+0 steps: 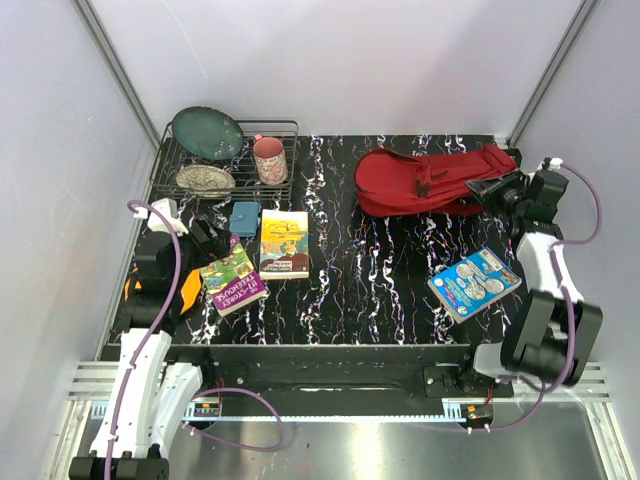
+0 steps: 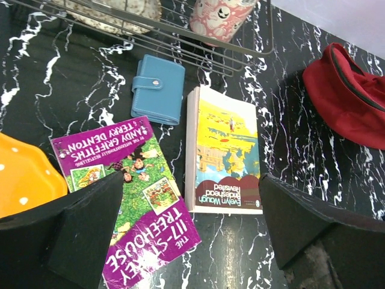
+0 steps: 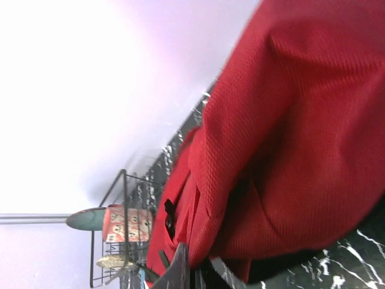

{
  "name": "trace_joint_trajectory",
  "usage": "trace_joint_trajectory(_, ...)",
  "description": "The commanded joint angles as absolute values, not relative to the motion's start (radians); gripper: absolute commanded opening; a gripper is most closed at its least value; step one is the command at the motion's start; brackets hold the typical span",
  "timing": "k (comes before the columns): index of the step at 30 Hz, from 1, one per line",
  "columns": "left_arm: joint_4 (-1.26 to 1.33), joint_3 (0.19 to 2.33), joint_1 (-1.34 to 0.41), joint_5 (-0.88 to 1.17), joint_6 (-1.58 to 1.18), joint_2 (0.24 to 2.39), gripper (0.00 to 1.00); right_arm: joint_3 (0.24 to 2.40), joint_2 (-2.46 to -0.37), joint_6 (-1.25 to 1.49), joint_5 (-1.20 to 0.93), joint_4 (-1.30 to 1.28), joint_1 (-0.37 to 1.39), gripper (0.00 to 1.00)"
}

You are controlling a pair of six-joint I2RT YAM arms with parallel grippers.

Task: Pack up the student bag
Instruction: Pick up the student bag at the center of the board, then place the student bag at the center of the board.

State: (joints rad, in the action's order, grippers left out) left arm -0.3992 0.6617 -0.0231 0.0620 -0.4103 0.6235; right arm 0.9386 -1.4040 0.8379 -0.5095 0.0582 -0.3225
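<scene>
Right claw [image 1: 488, 187] pinches shut on the student bag [image 1: 425, 180] stretching leftward from it (left claw [image 2: 192, 232] gapes wide over books [image 2: 224, 150]): likely the opening step, next needing a steady lift.

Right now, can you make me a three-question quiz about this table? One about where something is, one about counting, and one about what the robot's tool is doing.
1. Where is the big red fabric backpack?
A) near left corner
B) far right of the black marbled table
C) middle front

2. How many paperback books lie on the table?
A) one
B) three
C) six

3. The left tool is:
A) wide open
B) shut tight
C) clamped on a spoon

Answers:
1 B, it lies along the table's far edge on the right side.
2 B, there is a purple one, a yellow one and a blue one.
3 A, its fingers stand far apart, gripping nothing.
</scene>
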Motion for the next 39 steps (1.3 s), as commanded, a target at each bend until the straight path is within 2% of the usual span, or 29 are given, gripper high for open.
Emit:
trace_joint_trajectory(1, -0.357, 0.704, -0.015, 0.167, -0.403, 0.646, 0.99, 0.845, -1.240, 0.856, -0.641, 0.015, -0.324, 0.00)
trace_joint_trajectory(10, -0.336, 0.703, -0.015, 0.229, -0.431, 0.669, 0.99, 0.712, -1.074, 0.818, -0.792, -0.096, -0.324, 0.00)
trace_joint_trajectory(17, -0.359, 0.716, -0.020, 0.216, -0.382, 0.661, 0.99, 0.661, -1.060, 0.880, -0.925, -0.009, -0.324, 0.00)
trace_joint_trajectory(21, -0.377, 0.724, -0.066, 0.158, -0.353, 0.647, 0.99, 0.612, -1.048, 0.861, -0.914, 0.006, -0.321, 0.00)
trace_joint_trajectory(24, -0.411, 0.751, -0.182, 0.047, -0.368, 0.679, 0.99, 0.571, -1.043, 0.851, -0.900, 0.005, -0.321, 0.00)
trace_joint_trajectory(25, -0.426, 0.759, -0.306, -0.124, -0.388, 0.692, 0.99, 0.560, -1.045, 0.851, -0.905, 0.005, -0.321, 0.00)
trace_joint_trajectory(28, -0.454, 0.796, -0.519, -0.329, -0.403, 0.770, 0.99, 0.503, -1.034, 0.897, -0.919, 0.079, -0.321, 0.00)
trace_joint_trajectory(39, -0.141, 0.888, -0.777, -0.109, -0.508, 1.043, 0.99, 0.427, -1.023, 0.845, -0.864, 0.035, -0.319, 0.00)
